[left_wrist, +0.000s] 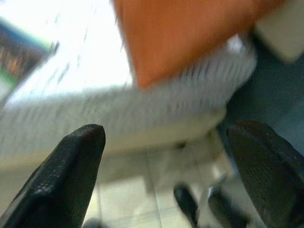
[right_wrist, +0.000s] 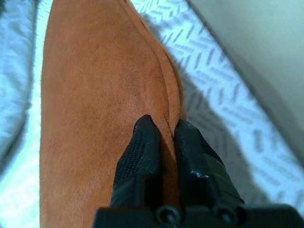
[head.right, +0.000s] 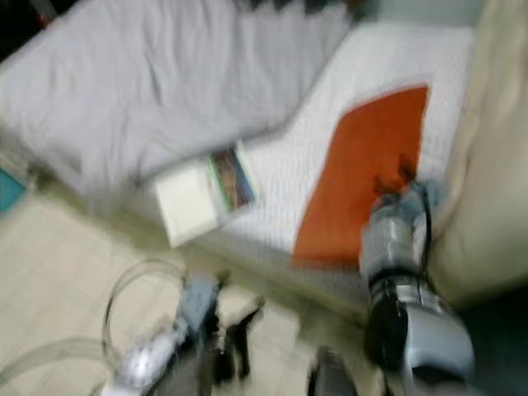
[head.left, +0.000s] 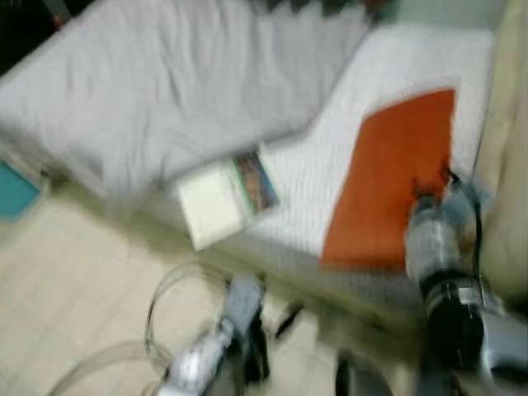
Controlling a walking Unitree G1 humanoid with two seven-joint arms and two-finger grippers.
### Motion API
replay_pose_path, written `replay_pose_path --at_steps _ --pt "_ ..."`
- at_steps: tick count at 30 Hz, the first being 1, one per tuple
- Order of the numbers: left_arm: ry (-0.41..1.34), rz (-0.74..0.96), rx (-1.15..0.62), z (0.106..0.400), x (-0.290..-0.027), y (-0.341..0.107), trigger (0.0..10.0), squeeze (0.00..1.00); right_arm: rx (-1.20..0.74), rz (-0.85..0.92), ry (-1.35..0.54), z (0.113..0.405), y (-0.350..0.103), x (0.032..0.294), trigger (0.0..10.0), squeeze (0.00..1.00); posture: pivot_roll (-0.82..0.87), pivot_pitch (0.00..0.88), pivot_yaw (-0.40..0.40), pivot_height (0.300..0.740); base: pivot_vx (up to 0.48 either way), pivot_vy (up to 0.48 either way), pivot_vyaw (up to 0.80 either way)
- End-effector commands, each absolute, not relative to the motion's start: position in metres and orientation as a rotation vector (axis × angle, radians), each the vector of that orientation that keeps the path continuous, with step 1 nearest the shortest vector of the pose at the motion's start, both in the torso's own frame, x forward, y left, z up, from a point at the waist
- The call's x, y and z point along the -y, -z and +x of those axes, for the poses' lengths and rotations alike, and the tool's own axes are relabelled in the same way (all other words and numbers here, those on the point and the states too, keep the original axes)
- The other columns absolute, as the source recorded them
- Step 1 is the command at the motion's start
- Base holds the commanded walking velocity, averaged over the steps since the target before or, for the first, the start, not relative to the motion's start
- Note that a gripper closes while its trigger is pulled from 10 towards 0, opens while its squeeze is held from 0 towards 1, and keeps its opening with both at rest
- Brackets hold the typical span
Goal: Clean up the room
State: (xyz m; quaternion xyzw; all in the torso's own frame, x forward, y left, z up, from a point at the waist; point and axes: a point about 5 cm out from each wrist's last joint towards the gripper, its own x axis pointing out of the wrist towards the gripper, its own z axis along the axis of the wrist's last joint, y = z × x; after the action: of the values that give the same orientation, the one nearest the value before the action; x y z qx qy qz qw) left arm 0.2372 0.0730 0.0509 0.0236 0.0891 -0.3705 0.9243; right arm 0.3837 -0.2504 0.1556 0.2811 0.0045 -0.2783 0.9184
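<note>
You have the orange pillow lying flat on the white bed at the right of the head frame, its long side running toward the upper right. Your right gripper is on it near its right edge: in the wrist picture the two black fingers are nearly closed, pinching what looks like a ridge of the orange cover along the seam. The fabric looks like suede, soft and light, so expect it to sag and swing from a one-edge pinch; a hold on the seam or a corner should slip less than one on flat cloth.

Your left gripper hangs low at the bottom centre, fingers wide apart and holding nothing, over the tiled floor just off the bed's edge. A grey blanket covers the upper left, and a book lies at the bed's near edge, just left of the pillow. The head views are blurred.
</note>
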Motion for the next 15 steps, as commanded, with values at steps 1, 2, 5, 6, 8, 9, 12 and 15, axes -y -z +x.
replay_pose_path --at_steps 1,2,5,6,8,9,12,15 --pt "0.752 0.064 -0.199 0.232 -0.073 -0.050 10.0 0.00 0.050 0.635 0.643 0.381 -0.165 0.267 10.0 0.00 0.03 0.382 0.109 0.740 0.000 0.000 0.00" --pt "0.747 0.073 -0.197 0.230 -0.074 -0.051 10.0 0.00 0.054 0.648 0.654 0.380 -0.165 0.270 10.0 0.00 0.03 0.388 0.107 0.740 0.000 0.000 0.00" --pt "0.722 0.082 -0.191 0.228 -0.079 -0.053 10.0 0.00 0.077 0.688 0.740 0.371 -0.163 0.289 10.0 0.00 0.04 0.408 0.111 0.740 0.000 0.000 0.00" --pt "0.717 0.095 -0.185 0.226 -0.080 -0.055 10.0 0.00 0.073 0.718 0.791 0.365 -0.157 0.298 10.0 0.00 0.05 0.425 0.116 0.740 0.000 0.000 0.00" --pt "0.712 0.114 -0.179 0.225 -0.082 -0.056 10.0 0.00 0.058 0.756 0.844 0.358 -0.148 0.306 10.0 0.00 0.05 0.428 0.120 0.740 0.000 0.000 0.00" --pt "0.710 0.126 -0.180 0.224 -0.083 -0.056 10.0 0.00 0.050 0.792 0.860 0.356 -0.144 0.307 10.0 0.00 0.06 0.433 0.121 0.740 0.000 0.000 0.00" --pt "0.709 0.141 -0.185 0.223 -0.083 -0.057 10.0 0.00 -0.025 0.858 0.839 0.355 -0.127 0.299 10.0 0.00 0.06 0.436 0.122 0.740 0.000 0.000 0.00" --pt "0.711 0.144 -0.186 0.222 -0.083 -0.057 10.0 0.00 -0.083 0.906 0.809 0.355 -0.116 0.288 10.0 0.00 0.06 0.433 0.124 0.740 0.000 0.000 0.00"
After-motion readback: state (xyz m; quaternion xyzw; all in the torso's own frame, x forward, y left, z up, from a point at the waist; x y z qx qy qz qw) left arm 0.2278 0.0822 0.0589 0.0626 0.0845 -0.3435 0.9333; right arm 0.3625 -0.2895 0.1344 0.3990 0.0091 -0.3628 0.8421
